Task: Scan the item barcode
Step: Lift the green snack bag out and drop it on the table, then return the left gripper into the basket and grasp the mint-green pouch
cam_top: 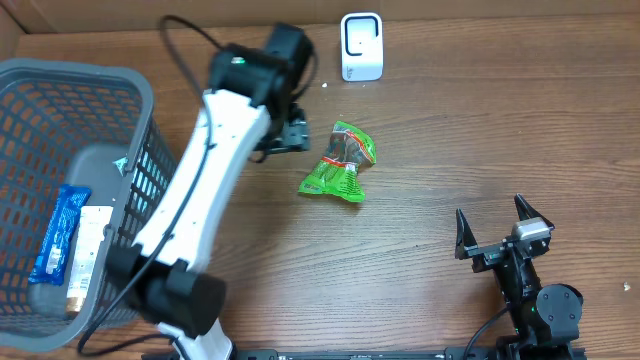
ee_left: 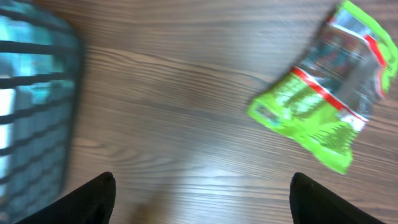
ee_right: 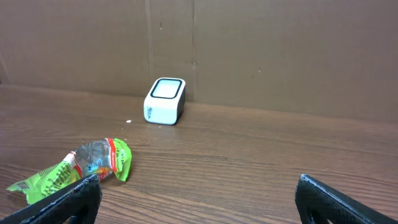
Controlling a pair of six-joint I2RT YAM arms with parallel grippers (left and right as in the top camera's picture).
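1. Overhead view: I see the green packet (cam_top: pixel 340 162) lying crumpled near the middle of the tabletop (cam_top: pixel 450 150), its long axis slanting from the far edge toward the near edge.
2. My left pincer (cam_top: pixel 290 135) sits just beside it, on its left, spread and empty.
3. The right pincer (cam_top: pixel 503 232), also spread, is well apart by the near edge, so I judge the left nearer.
4. The scanner (cam_top: pixel 361 46) stands at the far edge.

Left arm (cam_top: pixel 215 150): white tubular link shells between black joint housings. A black cable (cam_top: pixel 170 22) loops off the upper joint, near a green indicator light (cam_top: pixel 237 60). Right arm (cam_top: pixel 540 300): all black. Right gripper (cam_top: pixel 488 207): pointed black fingers (cam_top: pixel 463 240).
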